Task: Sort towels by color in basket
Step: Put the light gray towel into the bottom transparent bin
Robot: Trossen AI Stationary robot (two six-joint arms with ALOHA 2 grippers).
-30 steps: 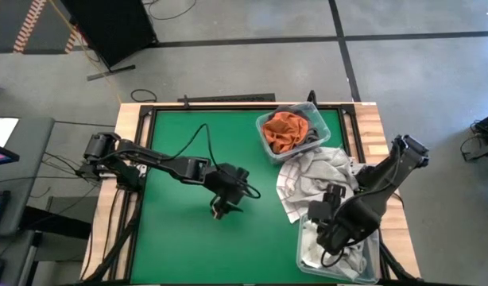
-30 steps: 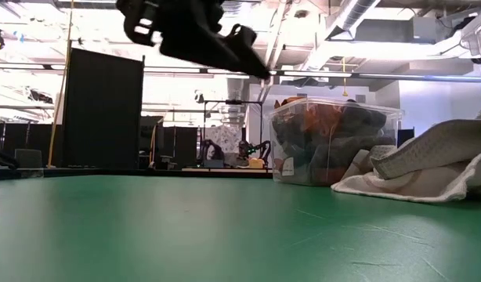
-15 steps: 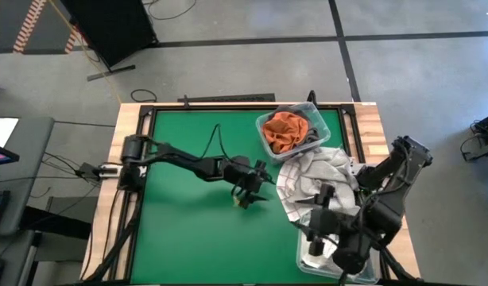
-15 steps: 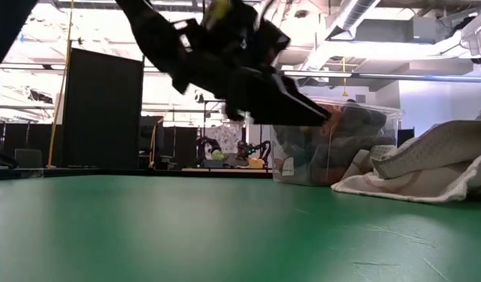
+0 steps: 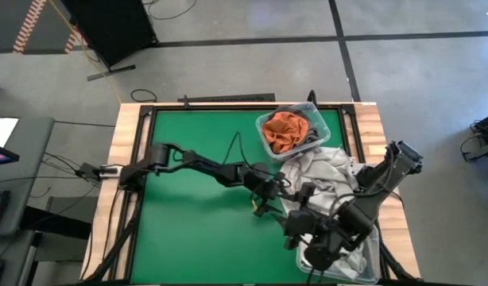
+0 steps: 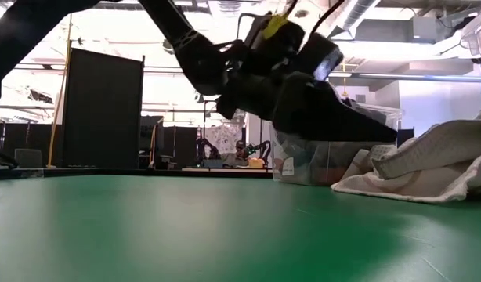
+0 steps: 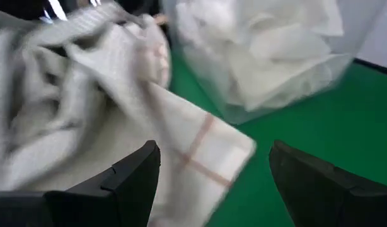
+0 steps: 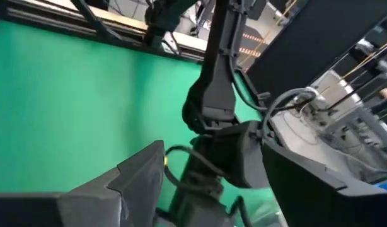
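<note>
A pile of towels [image 5: 319, 176] lies on the green table, grey plaid ones [image 7: 42, 94] beside a white one with reddish grid lines [image 7: 193, 142]. Rust orange and dark towels fill the far clear basket [image 5: 288, 131]. White towels fill the near clear basket [image 5: 339, 256]. My left gripper [image 5: 274, 197] is open, low at the pile's left edge; in the left wrist view my left gripper [image 7: 213, 148] has a finger on either side of the grid-lined towel's corner. My right gripper [image 5: 301, 230] is open, with nothing in it, raised at the near basket's left side.
The two baskets and the pile crowd the table's right side. My two arms stand close together there; the right wrist view looks onto my left arm [image 8: 219, 113]. Bare green table [image 5: 196, 230] stretches to the left and near edge.
My left gripper has swept toward the table's right edge and sunk down to the towel pile's left edge, staying open. My right gripper has risen from the near basket, shifted toward the table's left and tipped up from pointing downward to nearly level, still open.
</note>
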